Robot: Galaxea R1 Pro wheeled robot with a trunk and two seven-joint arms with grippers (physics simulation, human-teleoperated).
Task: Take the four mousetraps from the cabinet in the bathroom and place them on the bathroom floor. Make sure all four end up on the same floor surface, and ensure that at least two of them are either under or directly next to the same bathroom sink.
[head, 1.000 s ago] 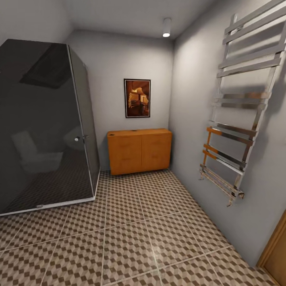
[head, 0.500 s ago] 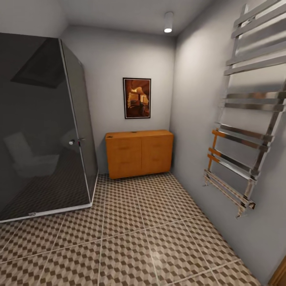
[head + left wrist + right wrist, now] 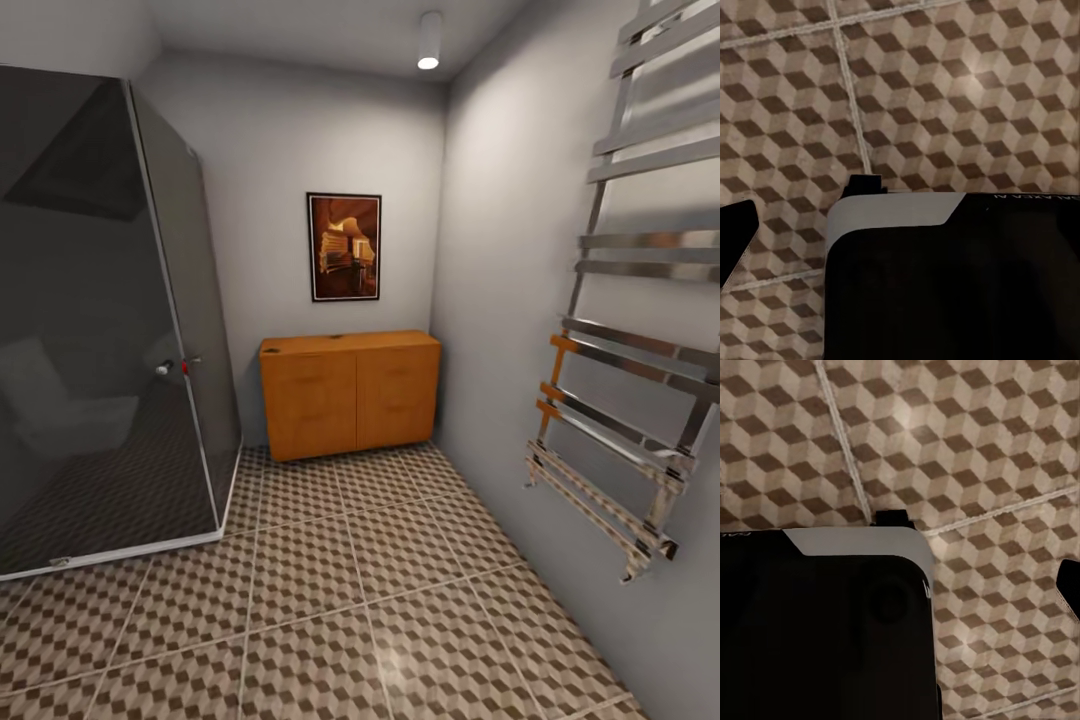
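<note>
Four small, light mousetraps presumably lie on top of the low orange-brown wooden cabinet [image 3: 350,393] against the far wall across the cube-patterned tiled bathroom floor [image 3: 380,590], best pinched by their stiff board edges; either claw's state cannot be told.

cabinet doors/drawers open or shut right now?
Shut. In the head view, the cabinet fronts sit flush and even, no gap or interior visible, standing against the far wall.

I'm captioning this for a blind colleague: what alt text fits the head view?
An orange-brown wooden cabinet stands against the far wall of a bathroom, across a cube-patterned tile floor. A dark glass shower enclosure is on the left, a chrome towel rack on the right wall, and a framed picture hangs above the cabinet.
</note>
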